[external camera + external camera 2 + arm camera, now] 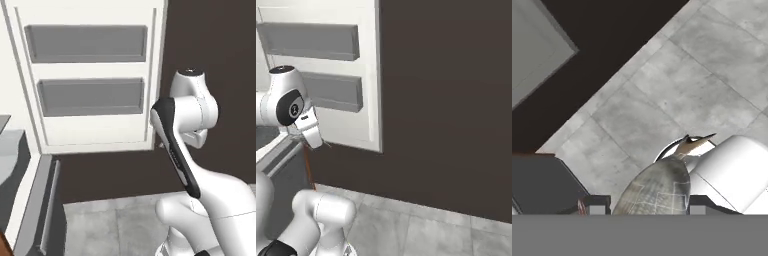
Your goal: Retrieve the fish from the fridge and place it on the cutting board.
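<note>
Between the two dark fingertips (pixel 597 206) at the bottom of the hand view sits the fish (pixel 657 187). The gripper (pixel 643 207) has its jaws squeezed tight on the fish, one tip on each side of its fat middle. The fish is silvery grey and a bit brown, with thin pale lines like scales on its round body. It gets thin away from the jaws and ends in a pointed tail (pixel 696 144) that is light brown with a dark edge. The tail sticks out past the tips, up and to the right in this view.

Beyond the fish lies the floor (pixel 677 75), made of big grey stone tiles with darker lines between them. Off to one side of the jaws is a dark grey block (pixel 542 185) with a thin red-brown strip on top. Farther off, a dark brown wall (pixel 597 55) meets the floor.

From the left base view, the white arm (pixel 197 150) bends down low in front. Behind it stands the open fridge door (pixel 90 75), white inside, with two grey bins (pixel 87 44) one above the other. Next to the door is the same dark brown wall, and the grey tiles run along its foot.
</note>
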Tool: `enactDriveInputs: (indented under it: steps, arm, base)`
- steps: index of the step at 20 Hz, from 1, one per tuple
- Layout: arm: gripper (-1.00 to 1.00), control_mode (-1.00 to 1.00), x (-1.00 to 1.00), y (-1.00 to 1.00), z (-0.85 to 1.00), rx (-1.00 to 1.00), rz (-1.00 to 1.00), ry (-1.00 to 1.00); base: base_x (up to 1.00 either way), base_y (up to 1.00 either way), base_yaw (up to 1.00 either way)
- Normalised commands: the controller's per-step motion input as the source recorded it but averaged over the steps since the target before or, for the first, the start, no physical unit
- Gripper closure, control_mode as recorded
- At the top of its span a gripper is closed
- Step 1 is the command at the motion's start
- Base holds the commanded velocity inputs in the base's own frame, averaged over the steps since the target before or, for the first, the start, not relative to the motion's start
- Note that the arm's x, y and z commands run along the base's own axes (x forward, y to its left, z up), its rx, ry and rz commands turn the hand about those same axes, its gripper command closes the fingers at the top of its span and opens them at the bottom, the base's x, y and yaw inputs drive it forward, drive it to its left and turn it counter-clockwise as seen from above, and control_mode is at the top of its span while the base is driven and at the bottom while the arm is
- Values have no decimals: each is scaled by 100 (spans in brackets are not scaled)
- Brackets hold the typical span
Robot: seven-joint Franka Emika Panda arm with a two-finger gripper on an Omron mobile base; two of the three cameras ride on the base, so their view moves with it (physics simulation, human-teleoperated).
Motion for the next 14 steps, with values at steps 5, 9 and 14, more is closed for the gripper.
enactDriveInputs:
  steps: [5,9,14]
  arm:
    - [100,100,0,0,0,0,0,0]
    - [100,100,0,0,0,0,0,0]
    - [100,100,0,0,0,0,0,0]
  base:
    - [0,-63,-83]
    - [0,-63,-85]
    - [0,-60,-85]
